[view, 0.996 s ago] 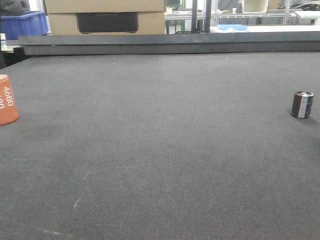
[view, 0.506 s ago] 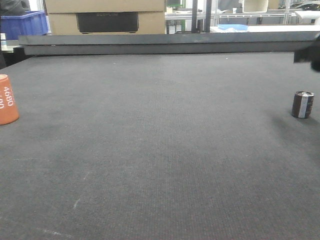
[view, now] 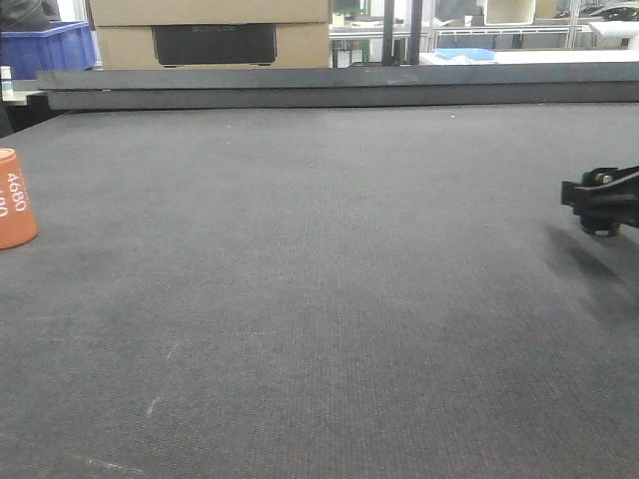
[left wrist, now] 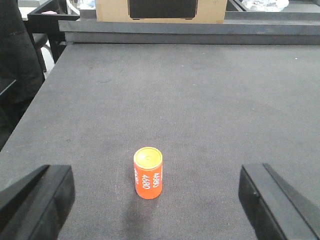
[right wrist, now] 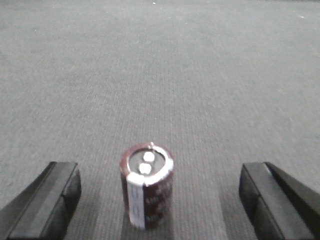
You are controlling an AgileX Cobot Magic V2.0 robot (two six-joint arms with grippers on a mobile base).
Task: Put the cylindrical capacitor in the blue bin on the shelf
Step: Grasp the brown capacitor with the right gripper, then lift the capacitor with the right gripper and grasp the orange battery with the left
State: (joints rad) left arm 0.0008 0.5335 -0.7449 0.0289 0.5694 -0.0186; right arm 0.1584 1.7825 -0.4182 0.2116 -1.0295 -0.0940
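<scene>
The cylindrical capacitor point(right wrist: 146, 192) stands upright on the dark mat, brown-black with a pale stripe and a silvery top. In the right wrist view it sits between the wide-open fingers of my right gripper point(right wrist: 157, 178), touching neither. In the front view my right gripper point(view: 599, 200) is at the right edge, low over the mat, and hides almost all of the capacitor. My left gripper point(left wrist: 155, 200) is open and empty, its fingers some way short of the orange "4680" cylinder point(left wrist: 148, 172). The shelf is out of view.
The orange cylinder point(view: 15, 200) stands at the mat's left edge in the front view. A raised dark ledge point(view: 339, 88) borders the mat's far side, with a cardboard box point(view: 210, 30) and a blue bin point(view: 45, 45) behind it.
My right gripper has come down from the upper right edge to the capacitor's height and now covers it in the front view. The orange cylinder has not moved.
</scene>
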